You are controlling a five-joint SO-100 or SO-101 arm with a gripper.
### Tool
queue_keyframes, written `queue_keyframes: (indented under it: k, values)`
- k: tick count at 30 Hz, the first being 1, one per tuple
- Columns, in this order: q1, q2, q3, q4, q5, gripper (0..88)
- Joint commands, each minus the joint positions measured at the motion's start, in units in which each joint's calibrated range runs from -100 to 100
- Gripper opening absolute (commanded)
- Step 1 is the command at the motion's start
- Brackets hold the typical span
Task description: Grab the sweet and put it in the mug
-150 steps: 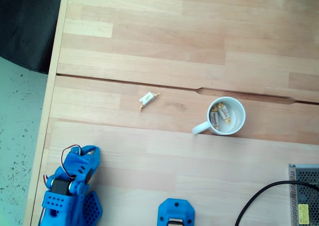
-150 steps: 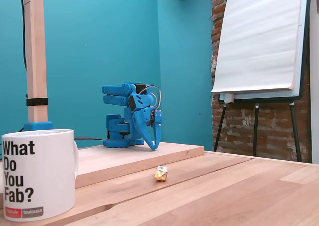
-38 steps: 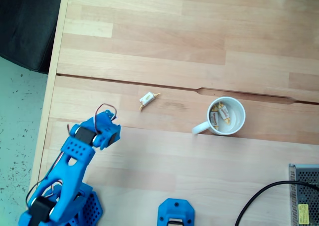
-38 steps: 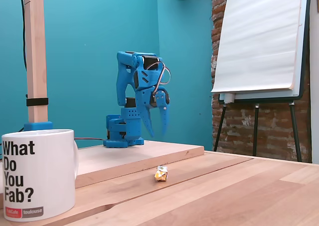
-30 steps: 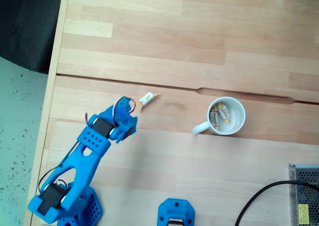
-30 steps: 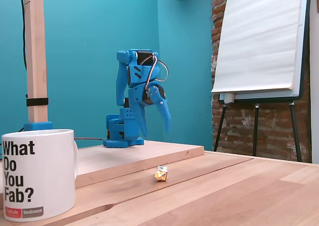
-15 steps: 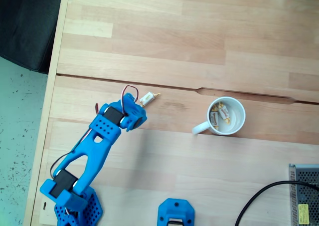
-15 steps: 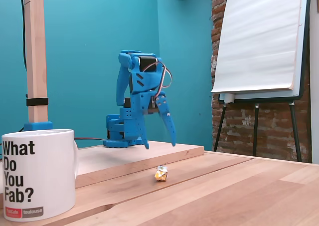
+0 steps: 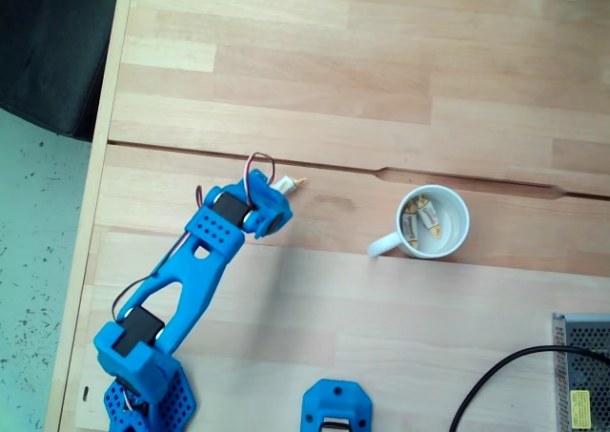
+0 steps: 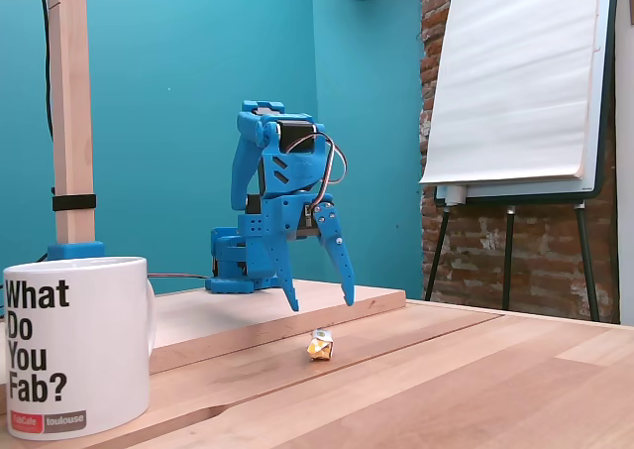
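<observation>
Teal walls and a brick corner with a flip chart (image 10: 515, 77) back the pale wooden table (image 9: 381, 60). At the table's left side, the blue gripper (image 10: 322, 305) hangs above the sweet (image 10: 319, 346), fingers partly open, holding nothing. From above, the sweet (image 9: 289, 183) peeks out past the wrist, near the plank seam. The mug (image 9: 434, 222), well apart toward the right edge, already holds 2 sweets. Risk, as I judge it: 1 fingertip landing on the wrapper could flick it away.
</observation>
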Motion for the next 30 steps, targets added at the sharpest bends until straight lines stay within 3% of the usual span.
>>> queue_keyframes:
  k: [1,30]
  values:
    - [0.4,0.9,-5.1,-0.4,0.0,25.5]
    - [2.7,8.4,-7.0,-0.5,0.6,25.5]
